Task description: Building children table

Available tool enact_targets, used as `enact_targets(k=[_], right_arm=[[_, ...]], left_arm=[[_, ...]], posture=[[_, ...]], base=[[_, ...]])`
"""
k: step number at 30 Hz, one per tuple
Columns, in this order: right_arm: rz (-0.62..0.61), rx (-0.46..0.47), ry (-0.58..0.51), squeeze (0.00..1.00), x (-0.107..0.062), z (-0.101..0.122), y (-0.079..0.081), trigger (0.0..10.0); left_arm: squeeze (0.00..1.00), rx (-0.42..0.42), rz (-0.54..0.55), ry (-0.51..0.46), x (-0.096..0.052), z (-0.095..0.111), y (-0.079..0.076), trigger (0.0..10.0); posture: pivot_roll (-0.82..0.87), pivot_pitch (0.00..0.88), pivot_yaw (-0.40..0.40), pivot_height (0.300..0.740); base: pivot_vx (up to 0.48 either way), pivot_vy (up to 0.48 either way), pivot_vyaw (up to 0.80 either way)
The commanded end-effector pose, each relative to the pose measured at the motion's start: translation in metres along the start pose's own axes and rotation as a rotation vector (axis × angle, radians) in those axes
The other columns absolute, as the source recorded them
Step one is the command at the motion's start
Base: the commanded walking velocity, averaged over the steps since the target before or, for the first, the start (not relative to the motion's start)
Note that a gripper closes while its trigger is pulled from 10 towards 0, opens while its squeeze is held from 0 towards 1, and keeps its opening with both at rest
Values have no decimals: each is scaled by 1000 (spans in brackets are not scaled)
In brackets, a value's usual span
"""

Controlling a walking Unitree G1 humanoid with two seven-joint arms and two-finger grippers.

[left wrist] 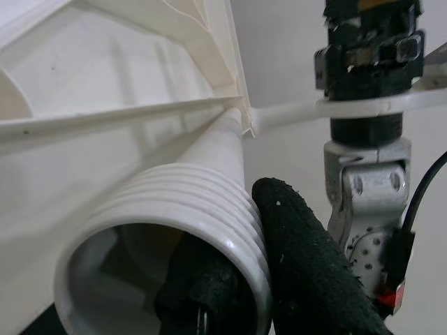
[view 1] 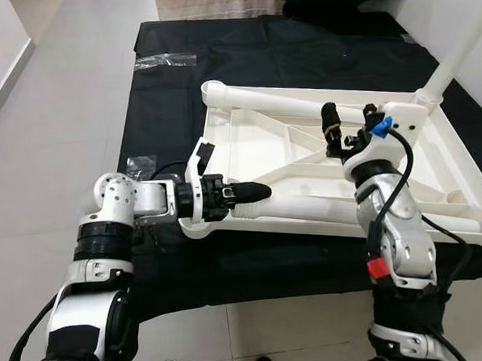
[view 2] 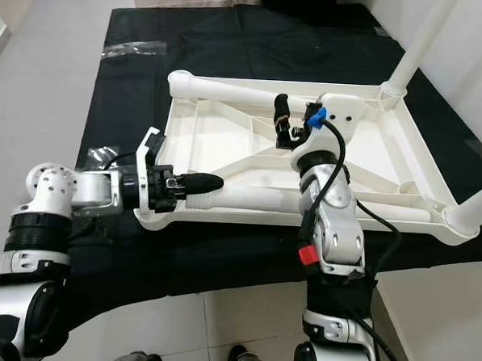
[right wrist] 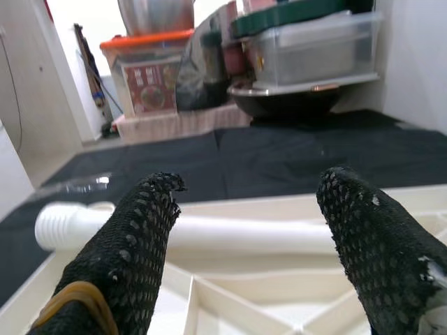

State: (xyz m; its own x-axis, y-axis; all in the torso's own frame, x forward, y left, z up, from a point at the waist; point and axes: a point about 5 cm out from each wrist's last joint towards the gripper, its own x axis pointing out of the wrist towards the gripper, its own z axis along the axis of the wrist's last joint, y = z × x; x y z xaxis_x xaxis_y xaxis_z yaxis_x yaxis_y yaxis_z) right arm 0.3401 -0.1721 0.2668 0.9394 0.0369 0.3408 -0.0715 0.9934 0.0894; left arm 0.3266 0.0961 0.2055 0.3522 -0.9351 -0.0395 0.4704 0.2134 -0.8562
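While the upturned white tabletop (view 1: 403, 169) lay on the black mat (view 1: 174, 72), underside up, the risk at the left was a lost hold: the left gripper (view 1: 252, 193) pinched only the thin threaded rim of a loose table leg (view 1: 304, 208) lying along the near edge. One finger sat inside the hollow end and the other outside, so the jaws were closed on the wall of the tube. A twist or a lift from that end could probably let the leg slip off the pads or lever against the tabletop's rib. Its far end looked near the socket at the near-right corner, but whether it was lined up could not be told.

Further right, the right gripper (view 1: 334, 125) hovered over the middle of the tabletop, fingers spread wide with nothing between them and touching nothing. A second leg (view 1: 286, 98) lay along the far edge, and a third (view 1: 462, 50) already stood upright at the far-right corner.
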Motion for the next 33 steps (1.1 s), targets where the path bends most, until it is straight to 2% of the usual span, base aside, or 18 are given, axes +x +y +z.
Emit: enact_targets(k=[1,2,3,4,6,9,10,14,16,17,18,21,25,28,33], right_arm=[[-2,11,1,0,0,0,-1,10000],[1,16,-6,0,2,2,0,10000],[1,16,-6,0,2,2,0,10000],[4,17,-11,0,3,3,0,10000],[9,15,-20,0,5,5,0,10000],[10,13,-23,0,6,6,0,10000],[13,14,-27,0,8,8,0,10000],[14,19,-41,0,11,12,0,10000],[12,30,-48,0,12,14,-1,10000],[19,85,-58,0,14,18,1,10000],[19,85,-58,0,14,18,1,10000],[71,225,-94,0,18,29,8,10000],[87,240,-105,0,19,32,10,10000],[120,306,-96,0,18,29,12,10000],[125,309,-96,0,18,27,12,10000]], left_arm=[[0,8,27,-2,-9,0,1,0],[0,25,20,6,-14,0,-3,5765],[0,25,20,6,-14,0,-3,5765],[0,47,17,13,-19,1,-6,10000],[0,100,24,18,-32,3,-12,10000],[0,116,28,18,-37,4,-14,10000],[0,132,43,4,-48,7,-16,10000],[0,139,75,-26,-58,12,-15,10000],[0,143,88,-39,-63,14,-16,10000],[0,145,100,-50,-67,14,-16,10000],[0,145,100,-50,-67,14,-16,10000],[0,168,85,-37,-70,9,-23,10000],[0,190,69,-31,-70,8,-28,10000],[0,282,12,-24,-71,2,-43,10000],[0,301,-1,-26,-74,-1,-47,10000]], posture=[[65,150,-9,740],[65,148,-10,740],[65,148,-10,740],[68,144,-14,740],[72,134,-20,740],[72,134,-20,740],[73,128,-23,740],[74,123,-26,740],[76,120,-28,740],[77,115,-33,740],[77,115,-33,740],[71,113,-41,740],[72,111,-43,740],[78,109,-64,740],[76,108,-68,740]], base=[[0,0,0],[0,0,0],[0,0,0],[0,0,0],[0,0,0],[0,0,0],[0,0,0],[0,0,0],[0,0,0],[0,0,0],[0,0,0],[0,0,0],[0,0,0],[0,0,0],[0,0,0]])
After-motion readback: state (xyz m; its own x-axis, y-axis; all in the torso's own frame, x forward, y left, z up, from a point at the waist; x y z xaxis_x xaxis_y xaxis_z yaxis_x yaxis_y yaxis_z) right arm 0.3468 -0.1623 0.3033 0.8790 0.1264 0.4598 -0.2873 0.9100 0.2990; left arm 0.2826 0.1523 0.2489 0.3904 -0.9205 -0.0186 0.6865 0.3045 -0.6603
